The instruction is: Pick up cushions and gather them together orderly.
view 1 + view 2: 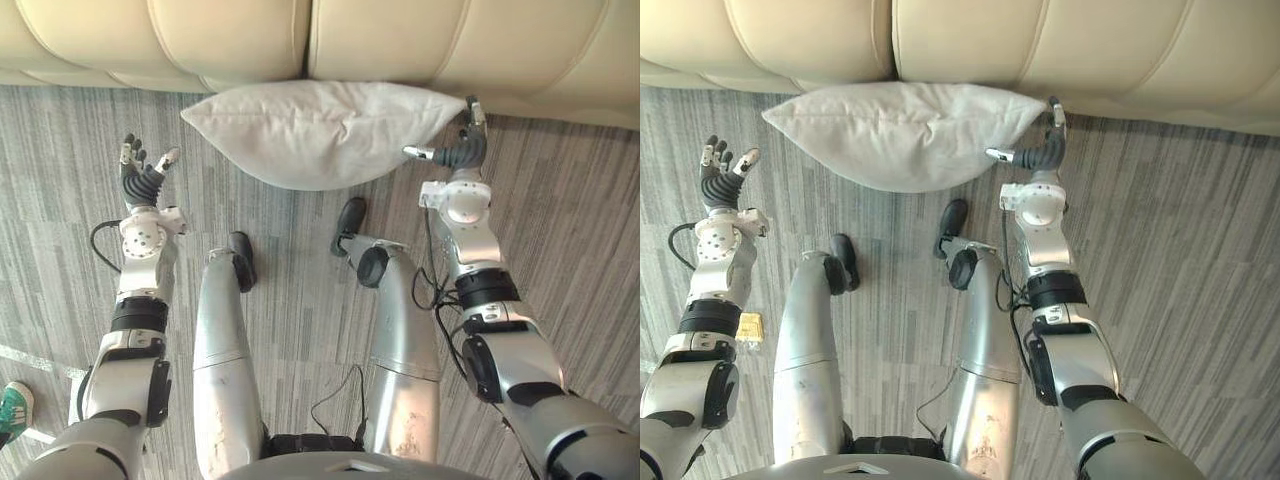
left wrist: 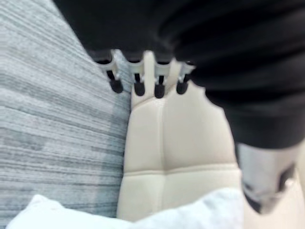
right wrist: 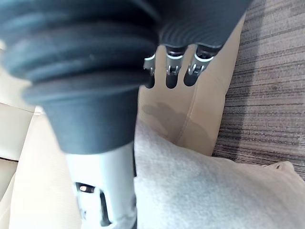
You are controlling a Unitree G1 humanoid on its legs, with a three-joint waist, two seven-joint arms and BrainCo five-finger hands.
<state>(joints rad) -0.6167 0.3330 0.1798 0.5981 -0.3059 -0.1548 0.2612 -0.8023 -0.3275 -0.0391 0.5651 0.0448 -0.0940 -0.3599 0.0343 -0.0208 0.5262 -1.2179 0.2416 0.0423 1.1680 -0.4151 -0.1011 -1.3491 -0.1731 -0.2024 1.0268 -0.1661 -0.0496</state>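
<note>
Cream sofa (image 1: 450, 40) backs the far edge of the grey striped floor (image 1: 570, 220). On that floor, tucked against the sofa's front, lies one pale, plump cushion (image 1: 320, 130), lightly creased with pointed corners. Nothing is lifted yet, so the gathering looks barely begun. The right hand (image 1: 462, 150) sits at the cushion's right corner, fingers straight and thumb spread toward the cloth, gripping nothing, while the left hand (image 1: 142, 175) hovers spread wide above the floor, well apart from the left corner.
</note>
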